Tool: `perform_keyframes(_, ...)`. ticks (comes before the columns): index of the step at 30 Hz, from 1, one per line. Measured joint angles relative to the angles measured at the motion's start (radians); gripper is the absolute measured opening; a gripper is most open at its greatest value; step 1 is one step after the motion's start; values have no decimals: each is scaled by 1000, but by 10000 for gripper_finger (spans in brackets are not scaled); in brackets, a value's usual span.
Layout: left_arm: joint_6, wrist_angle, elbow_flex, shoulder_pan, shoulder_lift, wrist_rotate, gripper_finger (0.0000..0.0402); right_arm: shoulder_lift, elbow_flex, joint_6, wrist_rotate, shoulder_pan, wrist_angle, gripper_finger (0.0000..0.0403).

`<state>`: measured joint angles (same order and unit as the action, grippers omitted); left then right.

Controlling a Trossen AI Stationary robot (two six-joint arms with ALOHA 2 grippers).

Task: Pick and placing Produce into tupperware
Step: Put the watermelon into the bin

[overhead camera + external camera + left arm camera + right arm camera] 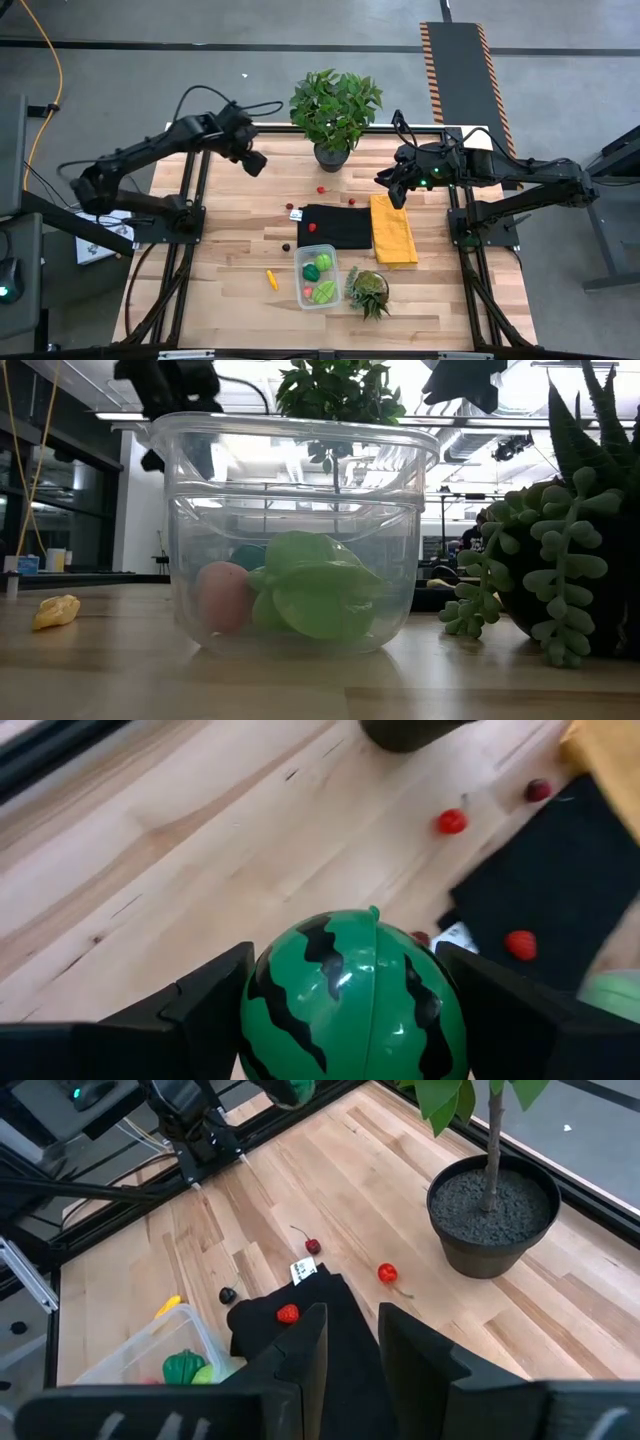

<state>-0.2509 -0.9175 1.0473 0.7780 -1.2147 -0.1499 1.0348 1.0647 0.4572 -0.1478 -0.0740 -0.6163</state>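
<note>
My left gripper (252, 162) hangs over the table's far left part, shut on a toy watermelon (350, 1000), green with dark stripes. My right gripper (392, 190) hovers nearly shut and empty over the far end of the yellow cloth (393, 230). The clear tupperware (318, 277) stands near the front edge and holds green pieces (315, 595) and a pinkish one (222, 597). Red berries (321, 189) lie on the wood, one red piece (313, 227) on the black cloth (338, 226), a dark berry (286, 247) and a yellow piece (271, 279) beside the tupperware. My left gripper pinches the toy watermelon between its two fingers (205, 1005), one on each opposite side of the ball (270, 1010). The fingers slant downward toward the table. The watermelon is lifted clear of the wood.
A potted leafy plant (335, 110) stands at the far edge between the arms. A spiky succulent (368, 292) sits right of the tupperware. Bare wood lies left of the black cloth and around the yellow piece (55, 610).
</note>
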Motion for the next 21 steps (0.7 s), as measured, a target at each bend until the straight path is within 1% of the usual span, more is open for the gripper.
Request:
perform_keyframes(6,-36,-40,0,0,117,-30,275,0,0,-13,8,0,0,83)
perform_keyframes(11,-67,-54,0,0,203,-73,284,0,0,-13,9,0,0,83)
perform_keyframes(14,-96,-54,0,0,250,-99,275,0,0,-13,11,0,0,83)
perform_keyframes(18,-130,-52,0,-1,308,-138,274,0,0,-13,26,0,0,83)
perform_keyframes(21,-157,-50,0,-29,342,-151,275,0,0,-13,28,0,0,83)
